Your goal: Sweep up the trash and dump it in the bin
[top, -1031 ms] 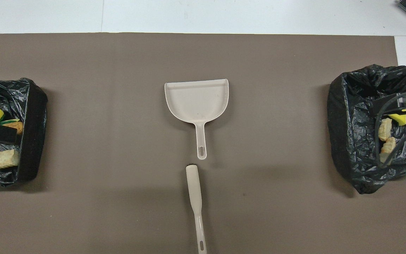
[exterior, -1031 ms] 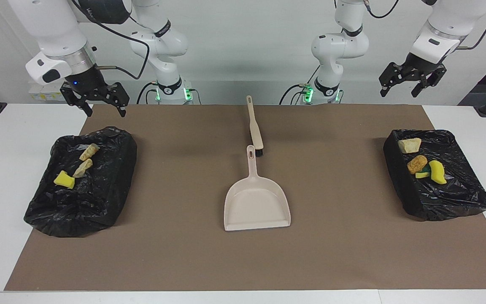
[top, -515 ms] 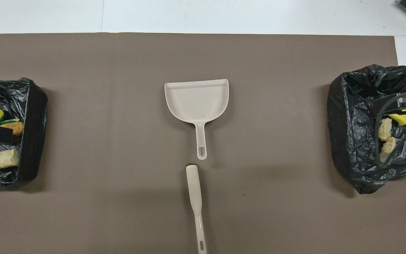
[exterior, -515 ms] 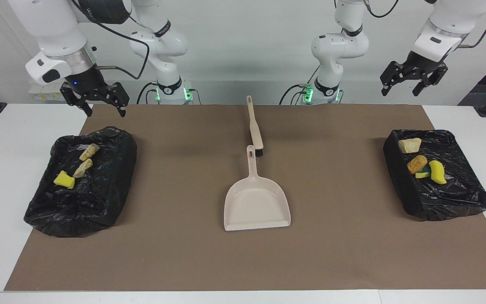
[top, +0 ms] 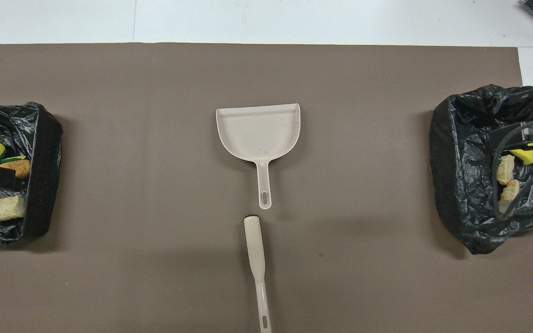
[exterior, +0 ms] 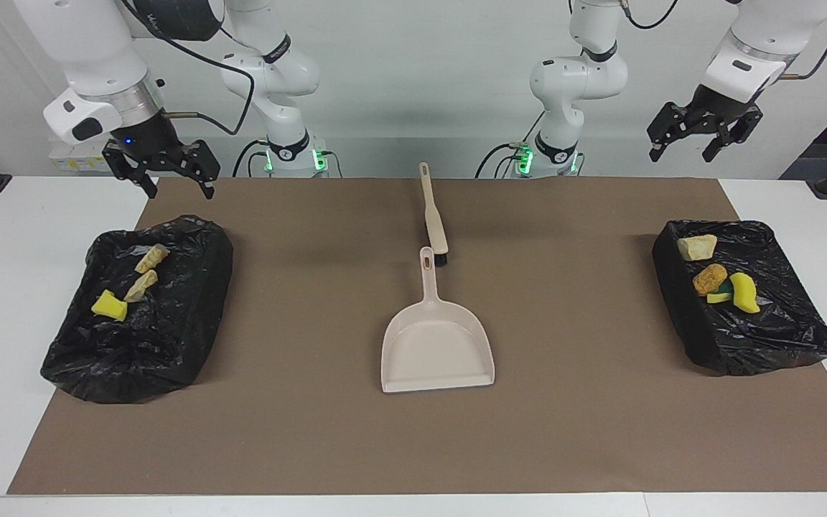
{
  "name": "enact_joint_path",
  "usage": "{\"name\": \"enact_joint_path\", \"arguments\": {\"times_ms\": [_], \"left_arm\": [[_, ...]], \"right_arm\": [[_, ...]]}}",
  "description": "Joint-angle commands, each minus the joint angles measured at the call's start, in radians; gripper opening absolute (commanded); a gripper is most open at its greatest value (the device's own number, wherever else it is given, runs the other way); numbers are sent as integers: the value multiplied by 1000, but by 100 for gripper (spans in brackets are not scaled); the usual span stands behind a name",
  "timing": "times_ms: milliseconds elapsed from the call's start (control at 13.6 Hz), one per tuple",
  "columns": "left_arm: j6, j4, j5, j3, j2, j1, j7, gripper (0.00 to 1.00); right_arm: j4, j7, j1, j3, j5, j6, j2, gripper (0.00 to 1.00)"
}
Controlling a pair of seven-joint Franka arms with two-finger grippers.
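Note:
The trash lies in two black-bagged bins. The bin (exterior: 169, 337) at the right arm's end holds a yellow sponge scrap (exterior: 109, 306) and two tan lumps (exterior: 142, 285). The bin (exterior: 679, 301) at the left arm's end holds a pale lump (exterior: 697, 247), a brown lump (exterior: 709, 278) and a yellow sponge (exterior: 744, 293). My right gripper (exterior: 181, 192) hangs open and empty high up, over its bin in the overhead view. My left gripper (exterior: 680, 156) hangs open and empty, high over the table's robot-side edge, above its bin.
A beige dustpan (exterior: 436, 345) lies mid-mat, its handle pointing toward the robots. A beige brush (exterior: 433, 215) lies in line with it, nearer to the robots, bristle end by the pan's handle. In the overhead view the dustpan (top: 258, 134) and brush (top: 257, 263) lie between the bins.
My left gripper has not moved. The right arm, the trash, the dustpan and the brush have not moved.

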Motion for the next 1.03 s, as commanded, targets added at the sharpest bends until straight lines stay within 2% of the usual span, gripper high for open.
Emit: {"name": "enact_joint_path", "arguments": {"times_ms": [0,221,663,957], "left_arm": [[-8,1,13,-7,-12,12,3,100],[-9,1,13,-8,-12,12,1,100],[-11,-1,13,-8,-12,12,0,100],[-9,-1,11,-8,-12,12,0,100]], "right_arm": [[15,-10,-1,2,-7,-10,8,100],[25,-14,-13,-3,-5,-6,9,100],[29,-19,-7,-4,-21,-95,-14,100],[29,-19,-9,-4,-24,-112,-14,100]]}}
